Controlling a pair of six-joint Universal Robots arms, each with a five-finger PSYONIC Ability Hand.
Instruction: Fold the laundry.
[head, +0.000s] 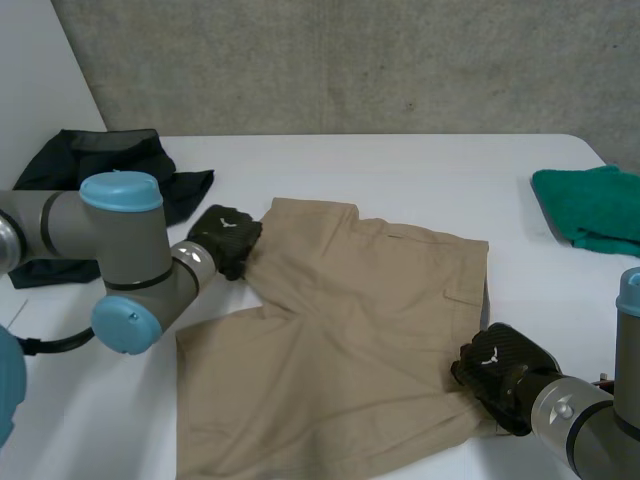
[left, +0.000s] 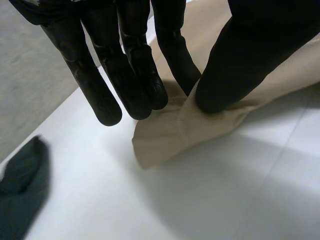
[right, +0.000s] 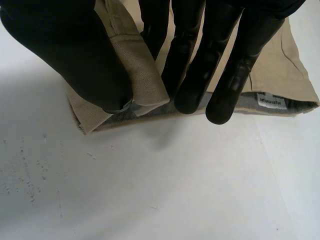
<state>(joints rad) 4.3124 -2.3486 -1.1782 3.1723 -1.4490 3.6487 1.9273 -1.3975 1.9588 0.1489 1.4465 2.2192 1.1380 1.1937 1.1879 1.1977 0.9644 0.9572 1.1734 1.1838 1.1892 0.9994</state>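
Tan shorts (head: 350, 330) lie spread on the white table (head: 430, 170), one leg pointing to the far left. My left hand (head: 225, 238) is at that leg's hem corner. In the left wrist view the left hand (left: 130, 65) pinches a bunched fold of the shorts (left: 170, 135) between thumb and fingers. My right hand (head: 500, 375) is at the near right edge of the shorts. In the right wrist view the right hand (right: 195, 65) grips the folded-over waistband (right: 145, 85) between thumb and fingers, beside a white label (right: 270, 101).
A dark garment (head: 100, 170) lies bunched at the far left, and it also lies past my left fingertips (left: 20, 195). A green cloth (head: 590, 205) sits at the right edge of the table. Grey wall stands behind.
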